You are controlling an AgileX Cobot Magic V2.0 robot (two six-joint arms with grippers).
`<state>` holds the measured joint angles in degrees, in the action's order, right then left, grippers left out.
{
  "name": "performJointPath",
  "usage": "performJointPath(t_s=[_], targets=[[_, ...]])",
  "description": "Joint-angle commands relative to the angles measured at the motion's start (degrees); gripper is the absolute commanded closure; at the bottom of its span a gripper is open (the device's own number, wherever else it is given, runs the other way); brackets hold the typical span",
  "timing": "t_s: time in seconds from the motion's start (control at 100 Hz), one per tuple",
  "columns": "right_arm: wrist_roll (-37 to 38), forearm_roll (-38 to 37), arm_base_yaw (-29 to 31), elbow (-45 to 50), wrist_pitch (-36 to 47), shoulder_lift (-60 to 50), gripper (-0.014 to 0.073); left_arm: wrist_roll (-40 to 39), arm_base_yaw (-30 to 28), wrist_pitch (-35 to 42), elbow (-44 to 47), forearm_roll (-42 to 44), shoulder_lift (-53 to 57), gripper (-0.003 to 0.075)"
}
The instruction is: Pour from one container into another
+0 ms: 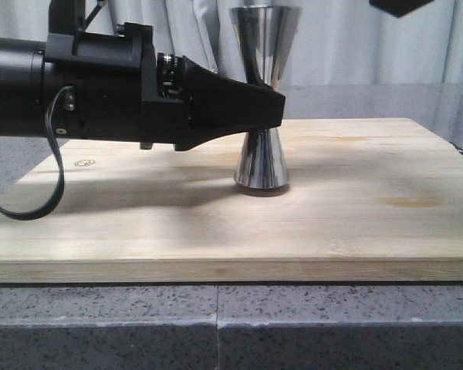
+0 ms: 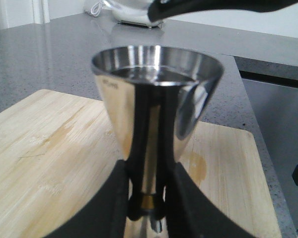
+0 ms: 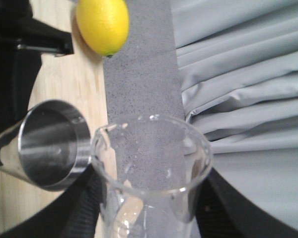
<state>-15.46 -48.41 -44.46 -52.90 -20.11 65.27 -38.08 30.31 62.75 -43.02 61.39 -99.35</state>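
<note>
Grey curtains are backing the bamboo board [image 1: 355, 223], where the left tool [image 2: 146, 210] is clamping the steel hourglass jigger [image 1: 262, 166]; the right tool is gripping the clear glass beaker [image 3: 154, 173], tipped beside the jigger's rim, seemingly emptied.
</note>
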Motion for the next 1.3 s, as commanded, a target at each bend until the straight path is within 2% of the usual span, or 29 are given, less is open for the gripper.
performJointPath(t_s=[0.0,0.37,0.54,0.69,0.92,1.12,1.29], targets=[[4.0,-1.3,0.1,-2.1,2.2,-2.4,0.0462,-0.3,0.0,5.3,-1.5,-2.5,2.8,0.0739],[21.7,-1.2,0.5,-2.7,0.5,-4.2,0.0462,-0.4,0.0,6.0,-1.5,-2.4,2.8,0.0739],[29.6,-1.2,4.7,-2.7,0.2,-4.2,0.0462,-0.4,0.0,6.0,-1.5,-2.4,2.8,0.0739],[32.9,-1.1,9.2,-2.4,2.7,-4.2,0.0462,-0.4,0.0,6.0,-1.5,-2.3,2.8,0.0739],[38.2,0.0,18.0,0.8,11.6,-4.2,0.0462,-0.5,0.0,6.0,-1.5,-2.3,2.8,0.0739],[43.0,0.8,24.9,7.4,23.9,-4.0,0.0462,-0.6,0.0,6.0,-1.5,-2.2,2.8,0.0739],[44.0,1.3,30.1,12.1,33.9,-2.8,0.0462,-0.7,0.0,6.0,-1.5,-2.1,2.8,0.0739]])
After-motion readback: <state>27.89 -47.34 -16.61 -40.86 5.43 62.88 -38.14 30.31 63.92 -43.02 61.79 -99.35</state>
